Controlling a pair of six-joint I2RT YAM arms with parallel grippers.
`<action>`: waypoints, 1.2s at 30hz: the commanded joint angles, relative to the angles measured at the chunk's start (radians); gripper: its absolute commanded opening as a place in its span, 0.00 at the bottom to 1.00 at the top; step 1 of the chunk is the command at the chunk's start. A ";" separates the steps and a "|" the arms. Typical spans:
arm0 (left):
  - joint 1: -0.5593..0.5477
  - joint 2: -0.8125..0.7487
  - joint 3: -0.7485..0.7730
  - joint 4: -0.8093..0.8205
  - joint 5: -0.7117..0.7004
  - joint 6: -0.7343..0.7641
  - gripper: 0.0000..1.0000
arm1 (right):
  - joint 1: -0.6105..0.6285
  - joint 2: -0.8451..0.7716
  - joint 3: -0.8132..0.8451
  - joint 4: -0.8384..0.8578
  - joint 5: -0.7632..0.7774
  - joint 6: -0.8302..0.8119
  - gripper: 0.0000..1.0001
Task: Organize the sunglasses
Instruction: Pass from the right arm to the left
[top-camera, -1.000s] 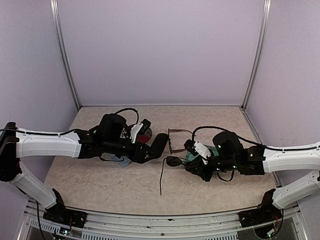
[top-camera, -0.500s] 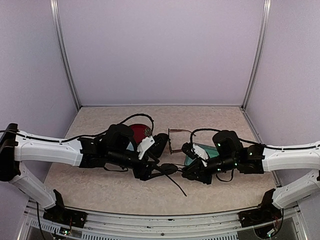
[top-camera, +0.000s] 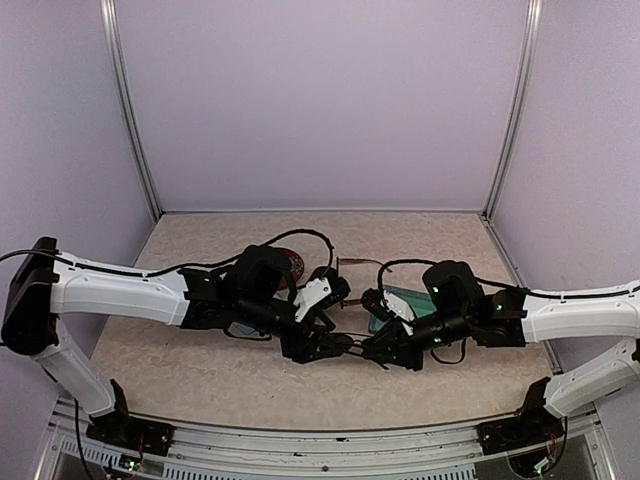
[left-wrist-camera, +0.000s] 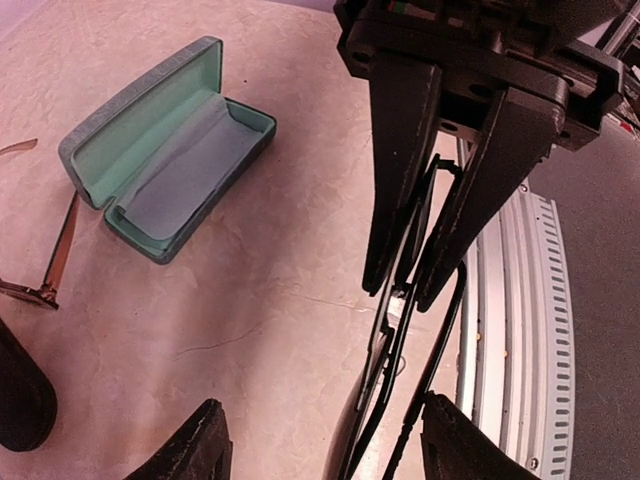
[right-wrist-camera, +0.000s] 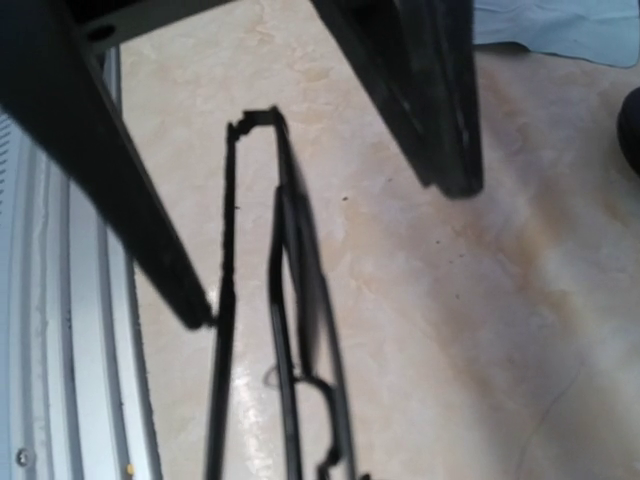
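Note:
The black sunglasses (left-wrist-camera: 395, 350) hang edge-on above the table between both grippers. My right gripper (left-wrist-camera: 402, 292) is shut on their frame from above; in the top view it (top-camera: 378, 350) meets my left gripper (top-camera: 335, 345) at the table's front middle. My left gripper (left-wrist-camera: 325, 405) is open, its fingers (left-wrist-camera: 455, 440) either side of the glasses, and one fingertip (right-wrist-camera: 195, 305) touches a thin temple arm (right-wrist-camera: 222, 300). The reddish-brown sunglasses (left-wrist-camera: 55, 260) lie open on the table behind (top-camera: 347, 264). My right gripper's own fingers are out of its wrist view.
An open grey-blue case (left-wrist-camera: 165, 150) with a teal lining and a cloth inside lies behind the right gripper (top-camera: 405, 300). A black case (left-wrist-camera: 18, 400) sits near the left arm. A light-blue cloth (right-wrist-camera: 560, 30) lies on the table. The metal front rail (left-wrist-camera: 510, 330) runs close by.
My left arm swung right and forward to meet the right gripper, jaws a little wider. The black sunglasses stayed up off the table, and their long loose arm swung in.

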 joint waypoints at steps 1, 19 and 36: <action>0.026 0.022 0.003 0.002 0.155 0.045 0.64 | -0.007 -0.015 0.005 0.045 -0.059 -0.027 0.16; 0.038 0.074 0.042 0.065 0.335 0.031 0.58 | -0.008 -0.004 -0.005 0.057 -0.112 -0.041 0.18; 0.047 0.075 0.054 0.045 0.363 0.028 0.31 | -0.007 0.012 -0.005 0.055 -0.111 -0.034 0.20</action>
